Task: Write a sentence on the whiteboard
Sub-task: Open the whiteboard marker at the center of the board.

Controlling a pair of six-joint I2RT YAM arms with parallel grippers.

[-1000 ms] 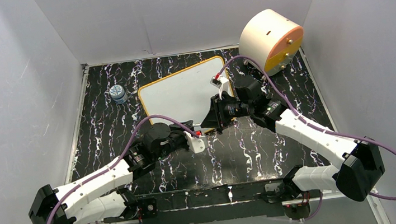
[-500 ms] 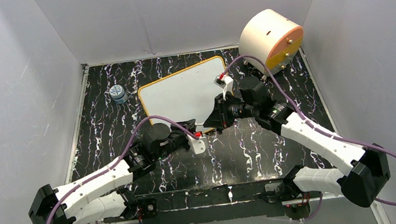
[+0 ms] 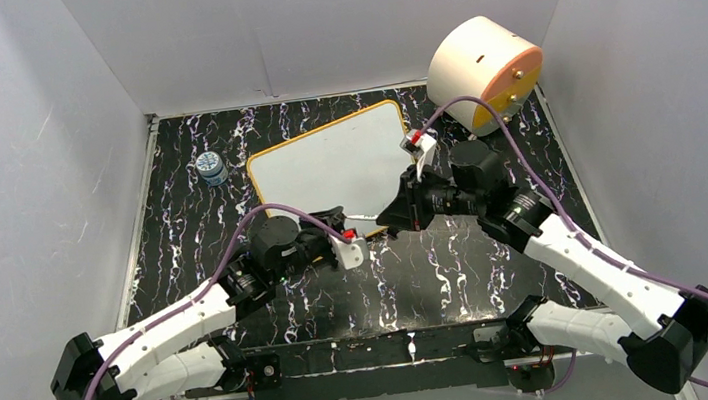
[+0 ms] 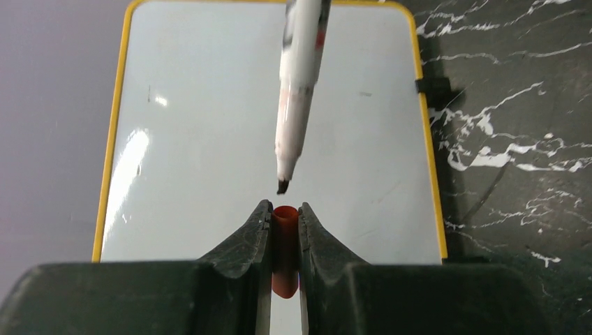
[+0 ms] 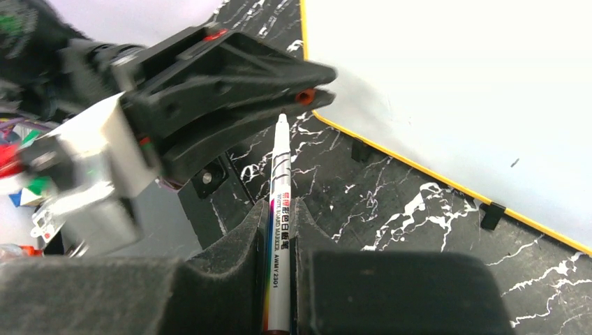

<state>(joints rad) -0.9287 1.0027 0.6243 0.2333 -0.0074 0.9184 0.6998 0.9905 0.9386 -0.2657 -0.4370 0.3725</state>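
At mid-table the whiteboard (image 3: 326,168) lies flat and bare. Over its near edge the right gripper (image 5: 280,213) clamps the uncapped marker (image 5: 280,157). Its long axis points left, the tip just clear of the cap (image 4: 284,234) pinched in the left gripper (image 4: 284,209).
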